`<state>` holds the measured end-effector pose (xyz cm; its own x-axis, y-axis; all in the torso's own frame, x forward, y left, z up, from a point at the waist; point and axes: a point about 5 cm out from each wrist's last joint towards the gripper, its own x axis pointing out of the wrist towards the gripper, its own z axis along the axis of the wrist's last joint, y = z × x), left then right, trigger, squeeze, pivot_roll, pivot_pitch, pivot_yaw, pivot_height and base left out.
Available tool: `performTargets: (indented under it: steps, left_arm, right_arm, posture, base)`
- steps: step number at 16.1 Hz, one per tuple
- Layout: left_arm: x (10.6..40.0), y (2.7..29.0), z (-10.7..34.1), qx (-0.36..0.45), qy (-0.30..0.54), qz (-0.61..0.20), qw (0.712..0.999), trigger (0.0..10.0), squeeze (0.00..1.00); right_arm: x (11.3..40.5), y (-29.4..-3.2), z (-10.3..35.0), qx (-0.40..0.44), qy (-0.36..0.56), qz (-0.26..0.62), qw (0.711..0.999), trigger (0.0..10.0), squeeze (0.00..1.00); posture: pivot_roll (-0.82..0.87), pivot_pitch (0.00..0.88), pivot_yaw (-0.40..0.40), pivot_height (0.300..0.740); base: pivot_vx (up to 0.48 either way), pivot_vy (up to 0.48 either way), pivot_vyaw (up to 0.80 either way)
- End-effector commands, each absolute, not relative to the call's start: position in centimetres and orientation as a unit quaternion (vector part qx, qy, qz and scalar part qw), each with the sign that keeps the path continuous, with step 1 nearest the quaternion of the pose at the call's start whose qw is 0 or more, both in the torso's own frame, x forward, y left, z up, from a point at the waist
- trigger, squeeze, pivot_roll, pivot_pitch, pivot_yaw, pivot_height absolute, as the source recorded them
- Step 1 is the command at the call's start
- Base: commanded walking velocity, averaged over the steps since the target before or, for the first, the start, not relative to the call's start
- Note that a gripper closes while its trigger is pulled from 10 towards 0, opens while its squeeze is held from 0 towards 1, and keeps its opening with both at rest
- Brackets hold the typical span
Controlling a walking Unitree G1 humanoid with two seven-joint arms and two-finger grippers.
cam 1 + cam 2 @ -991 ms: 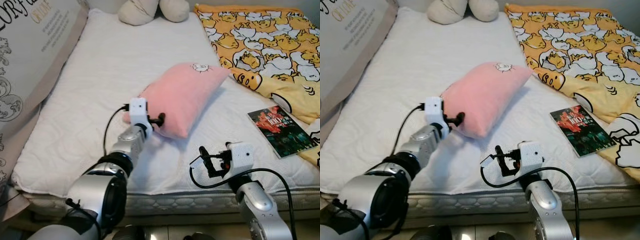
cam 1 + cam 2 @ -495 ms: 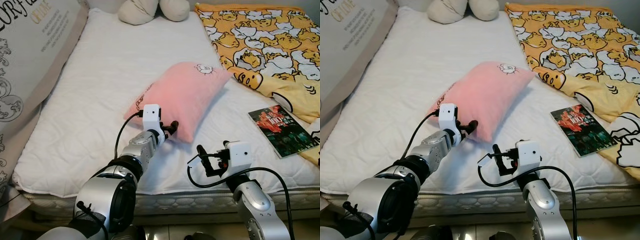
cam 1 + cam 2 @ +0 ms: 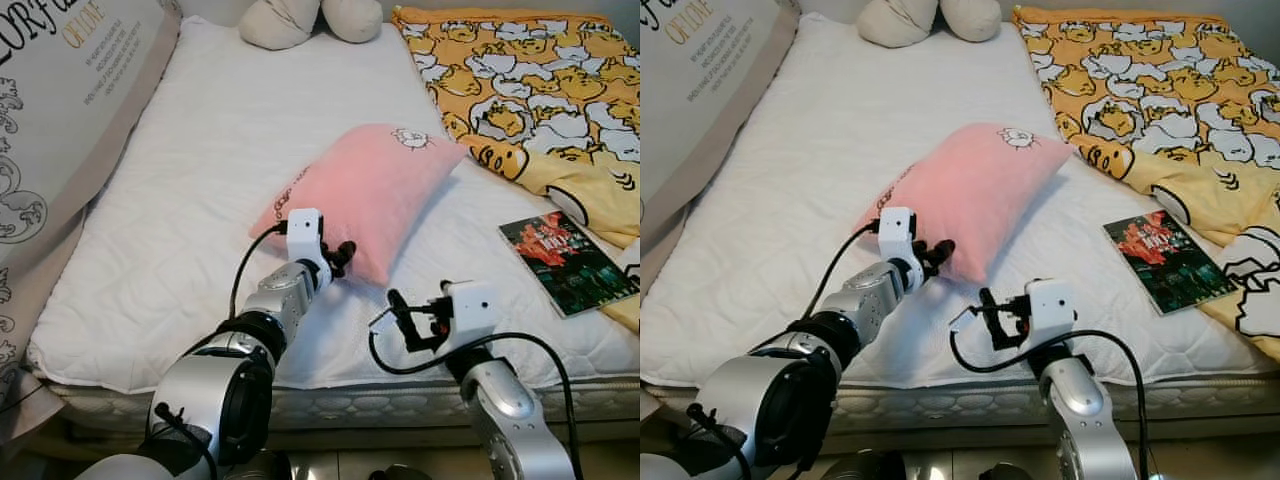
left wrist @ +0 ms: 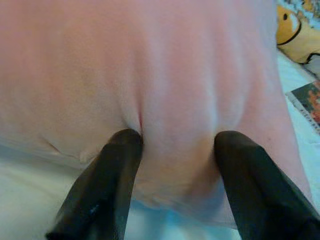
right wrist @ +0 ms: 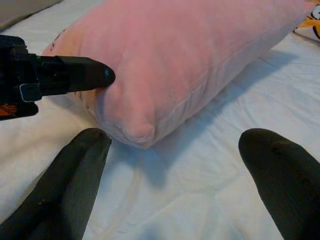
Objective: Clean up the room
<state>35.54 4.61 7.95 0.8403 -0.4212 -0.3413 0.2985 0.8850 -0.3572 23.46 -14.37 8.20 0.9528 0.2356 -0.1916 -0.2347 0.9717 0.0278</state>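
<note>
Tidying looks barely begun: the pink pillow (image 3: 365, 195) lies askew at frame centre on the mattress (image 3: 200, 180); the left gripper (image 3: 340, 257) pinches its near corner. The right gripper (image 3: 398, 318), fingers spread and empty, hovers lower centre; the book (image 3: 565, 260) at right lies untouched.

Soft pink rectangular pillow (image 3: 365, 195) on the white quilted mattress (image 3: 200, 170).
It lies diagonally mid-mattress, small cartoon print at its far corner.
</note>
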Motion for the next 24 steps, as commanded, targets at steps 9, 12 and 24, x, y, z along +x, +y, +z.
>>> performTargets:
  steps: [9,12,24]
  left_arm:
    - [36.2,3.5,10.3,-0.231,0.162,-0.237,0.930,0.0,0.00]
    - [34.6,2.5,9.7,-0.249,0.162,-0.295,0.908,0.0,0.00]
    - [38.2,13.3,10.9,0.056,0.117,-0.113,0.985,10.0,1.00]
  right_arm:
    - [22.0,-14.8,6.8,0.003,0.135,0.175,0.975,10.0,0.00]
    - [21.9,-15.0,6.8,0.005,0.134,0.177,0.975,10.0,0.00]
    - [23.6,-14.3,8.2,0.006,0.083,0.160,0.984,10.0,0.00]
  posture:
    - [-0.17,0.053,0.061,0.727]
    - [-0.16,0.050,0.063,0.727]
    - [-0.16,0.047,0.051,0.727]
  base:
    - [0.000,0.000,0.00]
    - [0.000,0.000,0.00]
    - [0.000,0.000,0.00]
